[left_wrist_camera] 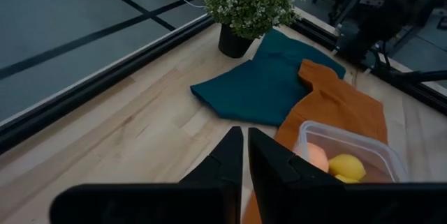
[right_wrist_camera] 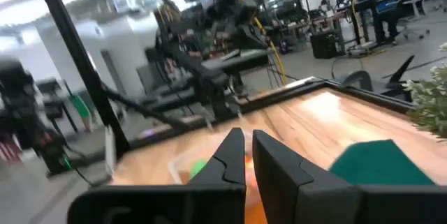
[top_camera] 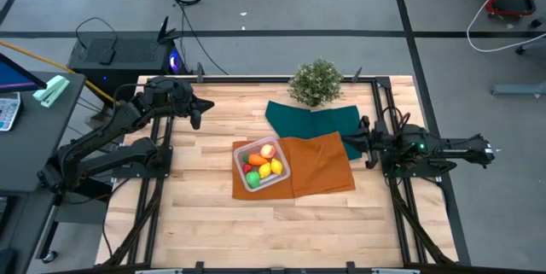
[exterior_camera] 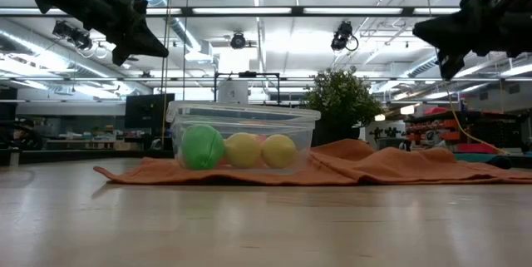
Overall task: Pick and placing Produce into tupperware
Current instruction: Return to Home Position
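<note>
The wooden bench [top_camera: 205,214] carries everything, and both arms sit at its outer edges, well apart from the work in the middle. Judging by that, they are kept clear so nothing gets knocked.

The left end effector [left_wrist_camera: 244,137] hangs above the bench's far left part, its fingers drawn nearly together on nothing. The right end effector [right_wrist_camera: 248,135] hovers at the right edge near the cloths, likewise closed and empty.

An orange cloth [top_camera: 324,167] lies spread at the centre, partly over a dark green cloth [top_camera: 311,120] behind it. A potted plant [top_camera: 316,82] stands at the far edge, clear of the job.

The clear container [exterior_camera: 249,115] rests on the orange cloth's left end, probably to keep it from sliding.

All the produce in view lies inside it: a green ball [exterior_camera: 202,147], two lemons [exterior_camera: 243,150], a carrot [top_camera: 258,160], a small red piece and a pale round fruit [top_camera: 268,149]. The sorting looks finished.
</note>
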